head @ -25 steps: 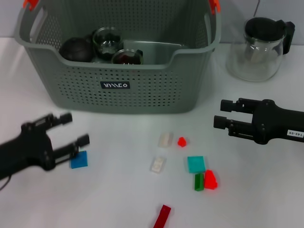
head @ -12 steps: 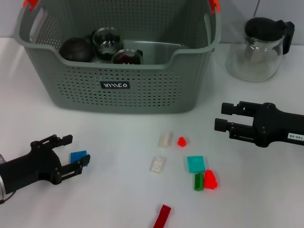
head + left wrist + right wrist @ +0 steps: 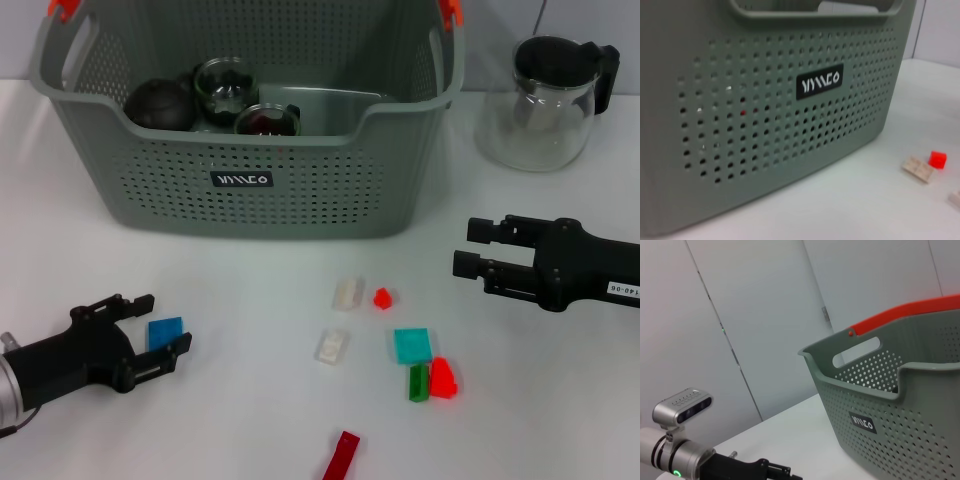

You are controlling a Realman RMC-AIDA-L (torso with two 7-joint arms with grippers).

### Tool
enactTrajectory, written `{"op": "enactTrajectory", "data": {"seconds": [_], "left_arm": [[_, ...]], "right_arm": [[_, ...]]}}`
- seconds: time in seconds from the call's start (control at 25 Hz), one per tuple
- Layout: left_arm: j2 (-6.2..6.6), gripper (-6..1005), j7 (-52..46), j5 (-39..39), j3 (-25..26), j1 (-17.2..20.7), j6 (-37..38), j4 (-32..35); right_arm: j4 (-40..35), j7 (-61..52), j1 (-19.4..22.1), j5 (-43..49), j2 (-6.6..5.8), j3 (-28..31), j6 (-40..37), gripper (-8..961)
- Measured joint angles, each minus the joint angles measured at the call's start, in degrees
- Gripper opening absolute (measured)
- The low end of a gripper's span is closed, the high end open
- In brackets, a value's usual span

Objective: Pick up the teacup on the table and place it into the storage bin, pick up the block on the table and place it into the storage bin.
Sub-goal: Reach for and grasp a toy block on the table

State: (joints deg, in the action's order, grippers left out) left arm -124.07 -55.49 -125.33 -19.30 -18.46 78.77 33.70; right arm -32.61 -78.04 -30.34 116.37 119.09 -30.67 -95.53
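The left gripper (image 3: pixel 145 333), black and low over the white table (image 3: pixel 240 420), is seen with its two fingers spread apart, and the flat blue square block (image 3: pixel 165 332) is framed between their tips, lying on the table; whether the fingers touch it cannot be told. Well beyond this gripper, farther from the robot, the large grey-green perforated plastic storage bin (image 3: pixel 300 185) is placed, its black label with white lettering (image 3: pixel 243 180) turned toward the gripper. Inside the bin a dark round teapot (image 3: pixel 160 103) and two glass teacups (image 3: pixel 226 84) are held, crowded at the side nearest the left arm.

Off toward the right arm, well apart from the left gripper, a scatter of small blocks is spread: two pale blocks (image 3: pixel 348 294), a small red piece (image 3: pixel 382 298), a teal square (image 3: pixel 412 345), a green block (image 3: pixel 417 383) touching a red one (image 3: pixel 443 378), and a red bar (image 3: pixel 341 456) nearest the robot.

The right gripper (image 3: pixel 470 246) is held above the table beside that scatter, its fingers parted and nothing between them. Beyond it a clear glass jug with a black lid (image 3: pixel 548 95) is stood next to the bin.
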Motion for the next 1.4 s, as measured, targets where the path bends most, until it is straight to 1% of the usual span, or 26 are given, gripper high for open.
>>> {"op": "enactTrajectory", "data": {"seconds": [0.36, 0.84, 1.08, 1.4], "left_arm": [[-0.12, 748, -1.16, -1.06, -0.19, 0.22, -0.48, -0.04], [-0.29, 728, -1.12, -2.05, 0.19, 1.08, 2.92, 0.34], [-0.38, 713, -1.1, -3.03, 0.27, 1.43, 3.24, 0.39], [-0.47, 690, 2.12, -2.57, 0.32, 1.45, 2.49, 0.03]], "right_arm": [[0.0, 0.01, 0.08, 0.0, -0.13, 0.0, 0.02, 637], [0.0, 0.0, 0.1, 0.0, -0.24, 0.0, -0.06, 638], [0.0, 0.0, 0.11, 0.05, -0.26, 0.0, -0.12, 638], [0.11, 0.1, 0.05, 0.05, -0.27, -0.08, -0.07, 638]]}}
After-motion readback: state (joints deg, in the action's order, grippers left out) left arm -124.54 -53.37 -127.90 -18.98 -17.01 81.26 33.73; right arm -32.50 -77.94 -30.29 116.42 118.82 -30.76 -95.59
